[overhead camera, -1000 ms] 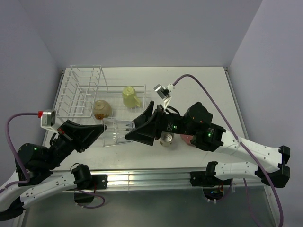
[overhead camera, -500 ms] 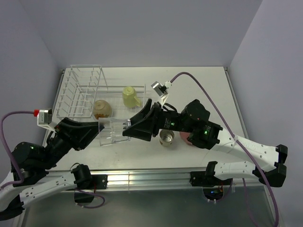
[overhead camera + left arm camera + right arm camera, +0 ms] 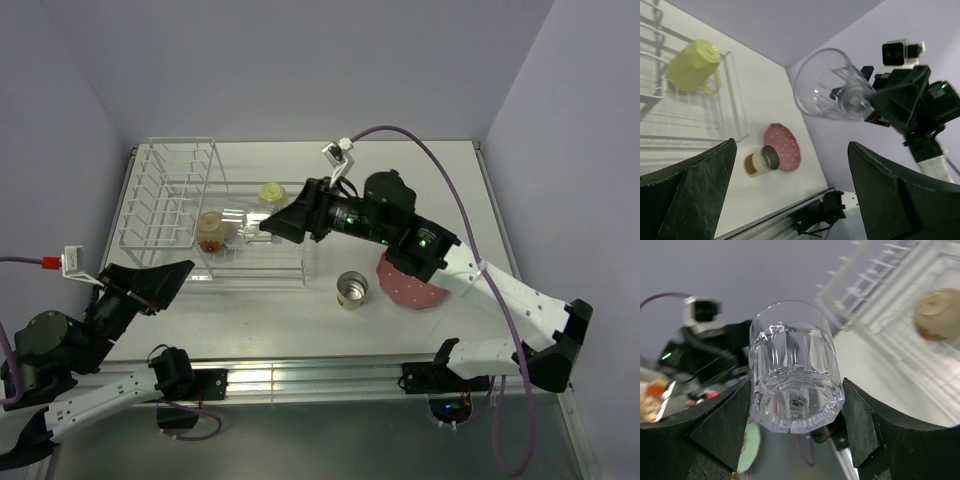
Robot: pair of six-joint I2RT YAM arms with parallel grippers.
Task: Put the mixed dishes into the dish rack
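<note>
Above the white table, the right gripper clasped the clear glass tumbler over the dish rack (left gripper gaped wide, empty).

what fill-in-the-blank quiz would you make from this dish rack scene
1. The right end effector holds a clear glass tumbler; the left end effector holds ____.
2. Inside the white wire dish rack sit a cream bowl and a pale yellow-green ____.
3. The small steel cup sits on the table beside the pink white-dotted ____.
Missing words: nothing; mug; plate.
</note>
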